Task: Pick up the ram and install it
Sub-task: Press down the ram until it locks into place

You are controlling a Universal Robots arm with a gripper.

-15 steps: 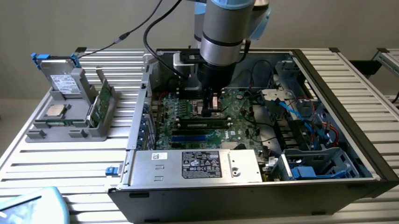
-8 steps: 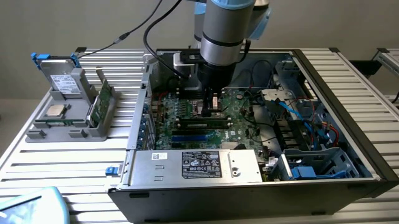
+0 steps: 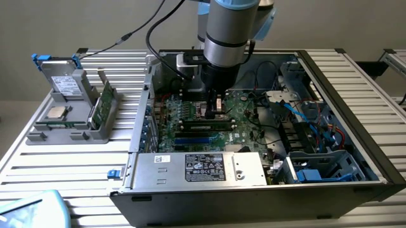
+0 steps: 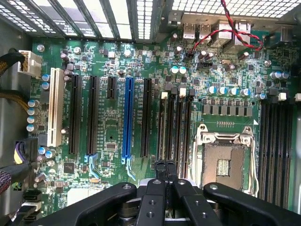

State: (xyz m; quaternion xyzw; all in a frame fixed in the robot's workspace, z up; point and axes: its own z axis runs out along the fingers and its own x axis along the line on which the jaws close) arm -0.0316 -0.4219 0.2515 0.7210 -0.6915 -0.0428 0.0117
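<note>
Looking at your pincer [image 3: 215, 110]: it's down inside the case [image 3: 355, 142] over the motherboard [image 4: 117, 61], fingers pinched together, nothing visibly between them. The ram [image 3: 204, 127] lies in a slot just below the fingertips. Whether it's fully latched, you can't tell.

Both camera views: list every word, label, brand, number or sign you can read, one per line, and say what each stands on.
None can be read.
Black label on the silver power supply: print too small.
White sticker beside it: blurred.
Label on the drive in the grey holder: blurred.
Motherboard markings, wrist view: too small.
</note>
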